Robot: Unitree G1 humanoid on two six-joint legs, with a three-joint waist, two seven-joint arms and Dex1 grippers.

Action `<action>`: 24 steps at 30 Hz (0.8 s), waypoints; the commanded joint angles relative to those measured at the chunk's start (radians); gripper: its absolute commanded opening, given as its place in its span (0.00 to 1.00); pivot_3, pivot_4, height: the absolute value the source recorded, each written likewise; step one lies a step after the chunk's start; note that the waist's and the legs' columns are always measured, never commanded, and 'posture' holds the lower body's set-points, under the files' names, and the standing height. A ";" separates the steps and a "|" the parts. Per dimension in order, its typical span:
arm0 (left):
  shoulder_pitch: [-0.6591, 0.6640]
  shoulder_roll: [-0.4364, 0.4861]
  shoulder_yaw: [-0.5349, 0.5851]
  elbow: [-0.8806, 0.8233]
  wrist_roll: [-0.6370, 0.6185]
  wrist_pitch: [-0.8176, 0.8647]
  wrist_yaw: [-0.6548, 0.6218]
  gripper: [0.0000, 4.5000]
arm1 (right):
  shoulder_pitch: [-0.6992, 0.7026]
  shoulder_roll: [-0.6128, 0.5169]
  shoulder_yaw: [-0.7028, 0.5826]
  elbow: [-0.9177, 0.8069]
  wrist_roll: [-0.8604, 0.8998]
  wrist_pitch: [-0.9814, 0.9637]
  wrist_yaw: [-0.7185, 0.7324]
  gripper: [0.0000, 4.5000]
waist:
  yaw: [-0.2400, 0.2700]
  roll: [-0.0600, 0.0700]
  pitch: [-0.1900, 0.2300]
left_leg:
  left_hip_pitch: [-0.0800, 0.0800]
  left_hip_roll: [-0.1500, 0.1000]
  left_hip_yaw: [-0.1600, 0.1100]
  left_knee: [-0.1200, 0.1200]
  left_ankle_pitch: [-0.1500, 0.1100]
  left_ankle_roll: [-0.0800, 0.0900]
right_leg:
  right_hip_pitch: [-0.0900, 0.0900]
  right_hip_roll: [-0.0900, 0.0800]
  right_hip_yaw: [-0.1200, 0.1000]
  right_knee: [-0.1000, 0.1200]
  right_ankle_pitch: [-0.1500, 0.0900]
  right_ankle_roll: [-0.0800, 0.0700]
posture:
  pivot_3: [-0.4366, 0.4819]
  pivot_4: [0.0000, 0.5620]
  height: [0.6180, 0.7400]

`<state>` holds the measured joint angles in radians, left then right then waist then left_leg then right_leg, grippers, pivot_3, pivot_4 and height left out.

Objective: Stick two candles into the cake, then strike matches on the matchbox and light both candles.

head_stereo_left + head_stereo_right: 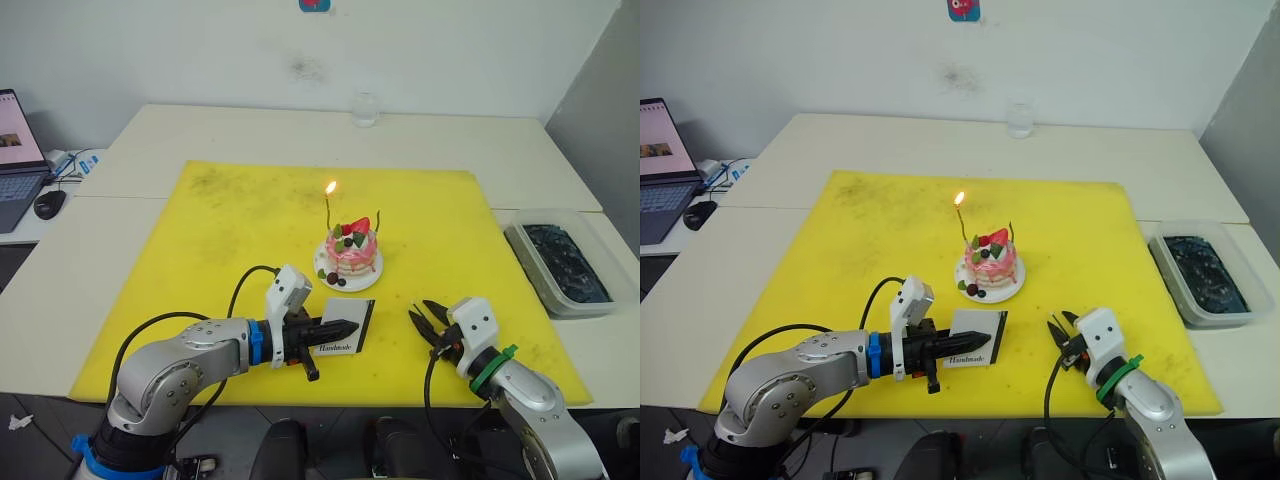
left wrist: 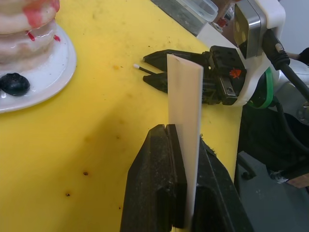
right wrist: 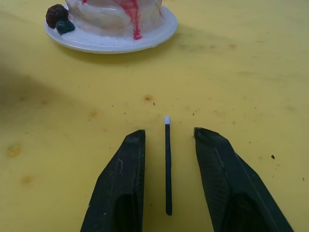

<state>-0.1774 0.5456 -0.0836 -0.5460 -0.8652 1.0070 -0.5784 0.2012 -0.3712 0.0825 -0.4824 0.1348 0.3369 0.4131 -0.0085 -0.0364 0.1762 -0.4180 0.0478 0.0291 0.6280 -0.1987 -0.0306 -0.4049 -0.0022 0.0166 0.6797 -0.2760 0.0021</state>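
Black fingers of the right gripper (image 3: pixel 166 183) are sitting open around one match (image 3: pixel 167 164); it should close gently, mid-stick. The left gripper (image 2: pixel 181 140) is pinching the matchbox (image 1: pixel 347 328) upright, just beside. Ahead on the cake (image 1: pixel 352 252), two candles (image 1: pixel 328 215) are standing, one burning.

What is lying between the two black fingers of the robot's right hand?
A match with a white tip lies on the yellow mat, untouched between the open right gripper's fingers. The right wrist view shows it best.
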 commanded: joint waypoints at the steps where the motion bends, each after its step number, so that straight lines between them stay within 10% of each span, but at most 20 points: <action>1: -0.009 -0.002 0.012 -0.031 -0.023 0.001 -0.003 0.00 | -0.015 0.005 0.007 0.004 -0.004 -0.006 -0.001 0.36 | 0.000 0.000 0.000 | 0.000 0.000 0.000 0.000 0.000 0.000 | 0.000 0.000 0.000 0.000 0.000 0.000 | 0.48 0.27 1.00; 8: -0.015 -0.006 0.011 -0.027 -0.021 0.005 -0.003 0.00 | -0.007 0.005 0.002 0.010 -0.002 0.003 -0.004 0.36 | 0.000 0.000 0.000 | 0.000 0.000 0.000 0.000 0.000 0.000 | 0.000 0.000 0.000 0.000 0.000 0.000 | 0.48 0.27 1.00; 14: -0.011 -0.007 0.011 -0.033 -0.025 0.008 0.000 0.00 | -0.004 0.013 0.002 0.006 0.004 0.009 -0.008 0.01 | 0.000 0.000 0.000 | 0.000 0.000 0.000 0.000 0.000 0.000 | 0.000 0.000 0.000 0.000 0.000 0.000 | 0.48 0.27 1.00; 24: -0.013 -0.012 0.015 -0.019 -0.030 0.012 0.000 0.00 | 0.019 0.010 -0.014 -0.042 0.025 0.021 0.001 0.01 | 0.002 0.000 0.000 | 0.000 0.000 0.000 0.000 0.000 0.000 | 0.000 0.000 0.000 0.000 0.000 0.000 | 0.48 0.27 1.00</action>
<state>-0.1799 0.5431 -0.0833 -0.5457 -0.8684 1.0191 -0.5780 0.2093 -0.3579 0.0787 -0.4869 0.1420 0.3425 0.4116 -0.0068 -0.0367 0.1761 -0.4179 0.0477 0.0288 0.6280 -0.1987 -0.0307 -0.4047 -0.0022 0.0163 0.6799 -0.2759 0.0023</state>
